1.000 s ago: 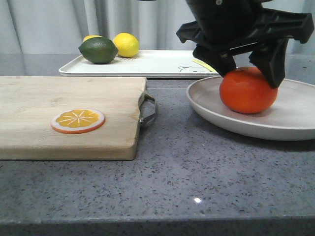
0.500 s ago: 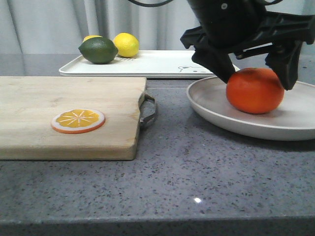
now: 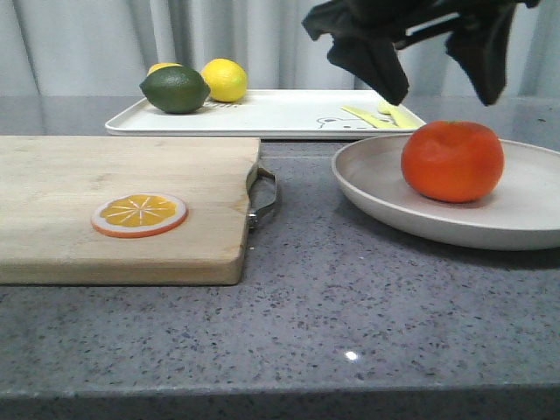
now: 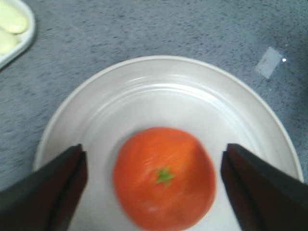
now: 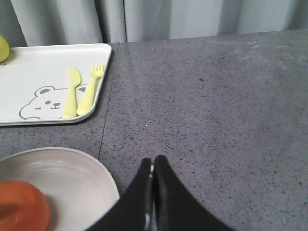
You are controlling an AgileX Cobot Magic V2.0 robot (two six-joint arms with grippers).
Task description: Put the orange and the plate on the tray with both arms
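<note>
One orange [image 3: 452, 160], one plate [image 3: 385, 197], one tray [image 3: 271, 114], two lemons [image 3: 224, 79]

1. The plate [image 3: 455, 206] runs off the right edge of the front view; in the right wrist view [image 5: 57, 178] only part of its rim and floor shows.
2. The orange [image 4: 164, 177] is blurred in the left wrist view and cut by the lower edge; in the right wrist view [image 5: 21, 207] only a blurred corner of it shows.
3. The left gripper [image 3: 437, 66] is cut off by the top of the front view, so its body and arm are unseen.
4. The tray [image 5: 48, 82] is cut off in the right wrist view.
5. One lemon [image 3: 163, 67] is mostly hidden behind the lime [image 3: 175, 89].
6. The board [image 3: 122, 201] runs off the left edge.
</note>
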